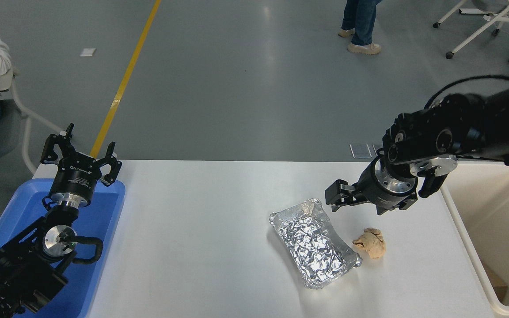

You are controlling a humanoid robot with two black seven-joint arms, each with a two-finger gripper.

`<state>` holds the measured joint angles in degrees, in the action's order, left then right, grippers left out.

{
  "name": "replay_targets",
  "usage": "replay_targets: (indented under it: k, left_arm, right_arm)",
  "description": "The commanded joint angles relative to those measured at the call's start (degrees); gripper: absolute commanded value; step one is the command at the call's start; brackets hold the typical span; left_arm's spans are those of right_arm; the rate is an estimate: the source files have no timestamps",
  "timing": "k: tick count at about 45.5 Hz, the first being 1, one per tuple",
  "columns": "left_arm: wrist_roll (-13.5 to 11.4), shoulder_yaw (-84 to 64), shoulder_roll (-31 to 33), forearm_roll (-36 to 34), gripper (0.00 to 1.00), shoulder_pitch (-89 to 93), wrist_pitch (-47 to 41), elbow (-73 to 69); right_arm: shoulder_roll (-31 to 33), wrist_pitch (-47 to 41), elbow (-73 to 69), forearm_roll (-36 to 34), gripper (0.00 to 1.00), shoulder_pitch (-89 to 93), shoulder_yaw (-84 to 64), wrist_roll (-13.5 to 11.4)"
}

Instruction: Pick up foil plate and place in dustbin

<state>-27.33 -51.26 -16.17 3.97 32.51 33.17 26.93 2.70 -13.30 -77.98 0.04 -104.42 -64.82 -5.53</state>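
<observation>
The foil plate (pixel 314 243) lies flat on the white table (pixel 201 229), right of centre, shiny and crinkled, its long side running diagonally. The cream dustbin (pixel 460 225) stands off the table's right edge, with only its left part in view. My right gripper (pixel 355 206) is open and empty. It hangs well above the table just beyond the plate's far right corner, not touching it. My left gripper (pixel 80 152) is open and parked at the lower left over the blue tray.
A crumpled tan paper ball (pixel 370 243) lies just right of the plate, below my right gripper. A blue shallow tray (pixel 104 212) sits at the table's left edge. A seated person is at the far left, and a standing person's legs (pixel 360 22) show at the top.
</observation>
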Motion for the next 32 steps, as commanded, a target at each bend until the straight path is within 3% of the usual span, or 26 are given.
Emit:
replay_targets:
  k: [1, 8, 32]
  left_arm:
    - [0.1, -0.1, 0.0, 0.0, 0.99, 0.0, 0.1, 0.1]
    - [0.0, -0.1, 0.0, 0.0, 0.99, 0.0, 0.1, 0.1]
    - [0.0, -0.1, 0.0, 0.0, 0.99, 0.0, 0.1, 0.0]
  right_arm:
    - [-2.7, 7.7, 5.3, 12.6, 1.0, 9.8, 0.7, 0.1]
    - [-2.7, 10.4, 8.0, 17.1, 1.0, 13.6, 0.7, 0.1]
    - [-2.7, 18.8, 18.6, 17.2, 0.99, 25.6, 0.7, 0.1]
